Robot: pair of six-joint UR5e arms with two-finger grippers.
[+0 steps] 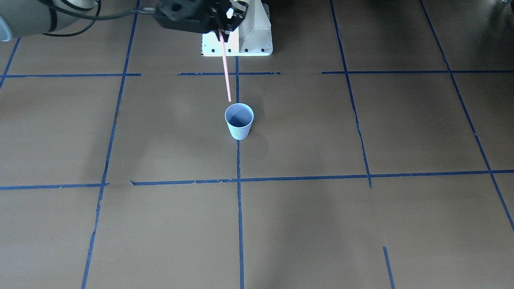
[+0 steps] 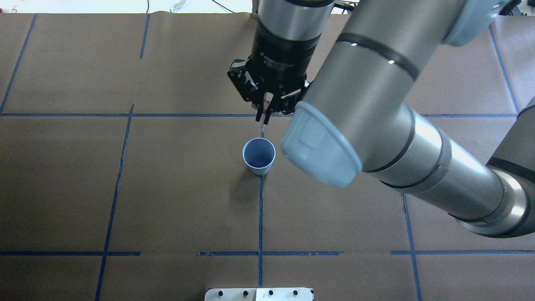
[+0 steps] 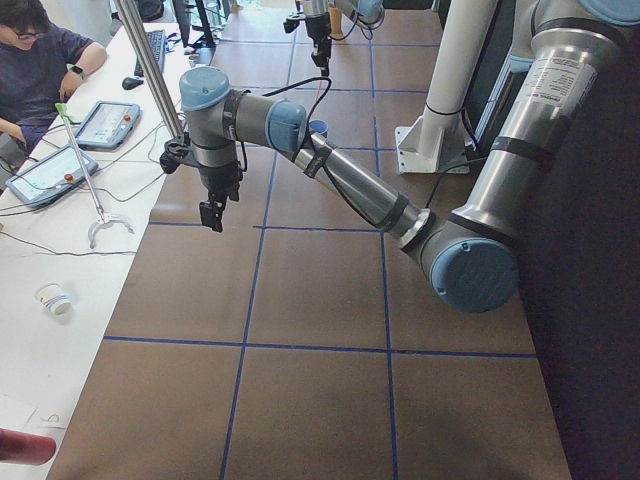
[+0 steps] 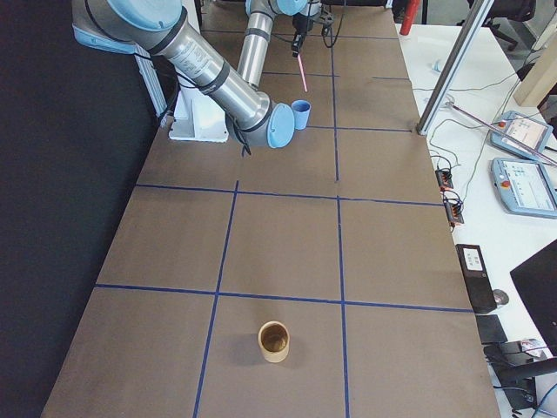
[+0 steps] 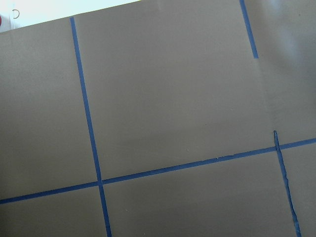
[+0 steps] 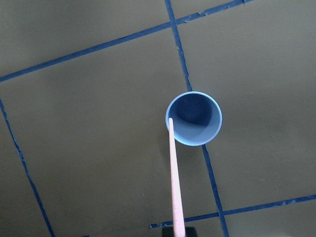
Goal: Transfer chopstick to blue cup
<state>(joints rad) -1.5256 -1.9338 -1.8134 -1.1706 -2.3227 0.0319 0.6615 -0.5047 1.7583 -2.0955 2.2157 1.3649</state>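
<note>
My right gripper (image 1: pixel 223 33) is shut on the upper end of the pale pink chopstick (image 1: pixel 226 70), which hangs almost upright with its lower tip just above the far rim of the blue cup (image 1: pixel 239 121). In the overhead view the gripper (image 2: pixel 265 116) is just beyond the cup (image 2: pixel 259 156). In the right wrist view the chopstick (image 6: pixel 174 182) ends at the left rim of the cup (image 6: pixel 193 118). My left gripper (image 3: pixel 212 214) shows only in the exterior left view, above the table; I cannot tell whether it is open.
The white robot base (image 1: pixel 257 40) stands behind the cup. A tan cup (image 4: pixel 275 341) stands on the table's end on my right. A seated operator (image 3: pixel 40 60) and a side table with tablets (image 3: pixel 50 175) lie beyond the table's far edge.
</note>
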